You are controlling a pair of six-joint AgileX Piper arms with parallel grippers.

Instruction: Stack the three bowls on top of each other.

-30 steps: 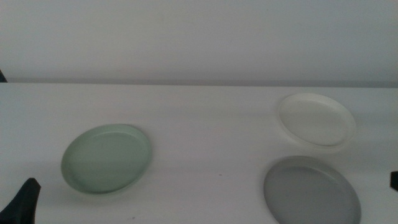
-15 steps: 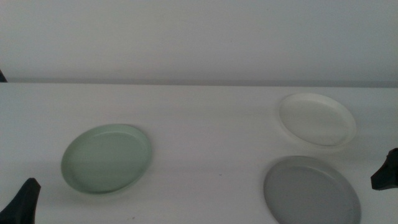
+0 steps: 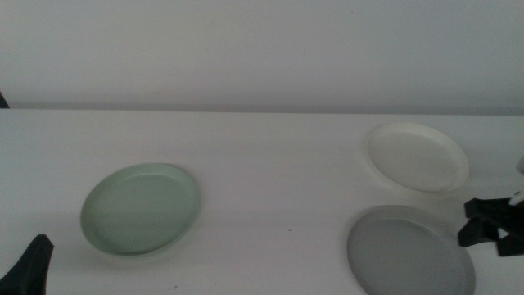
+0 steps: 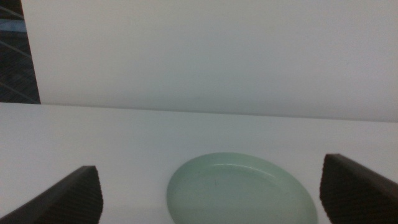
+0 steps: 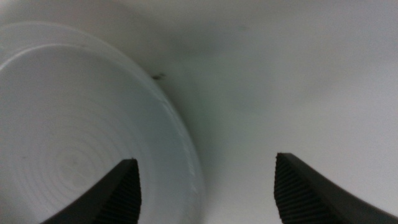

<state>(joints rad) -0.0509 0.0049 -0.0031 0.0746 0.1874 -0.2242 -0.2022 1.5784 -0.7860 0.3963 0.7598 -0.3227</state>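
In the middle view, three bowls sit apart on the white surface (image 3: 270,164). The green bowl (image 3: 140,208) lies on the left side. The white bowl (image 3: 417,156) lies far right, further back, and the grey bowl (image 3: 408,254) sits in front of it at the picture's bottom edge, close to the white one but not touching. The right gripper (image 3: 485,223) comes in from the right edge, just beside the grey bowl's right rim and in front of the white bowl; its dark jaws show a gap between them. The left gripper (image 3: 31,264) shows only as a dark tip in the bottom left corner, near the green bowl but apart from it.

In the left wrist view, the left gripper (image 4: 211,193) has its jaws spread wide, with the green bowl (image 4: 241,190) lying on the surface (image 4: 124,137) ahead between them, untouched.

In the right wrist view, the right gripper (image 5: 205,186) has its jaws wide apart and holds nothing. A pale bowl (image 5: 81,130) fills one side; one jaw hangs over its inside and the other over the bare surface (image 5: 298,74), so its rim runs between the jaws. Which bowl this is cannot be told from this view.
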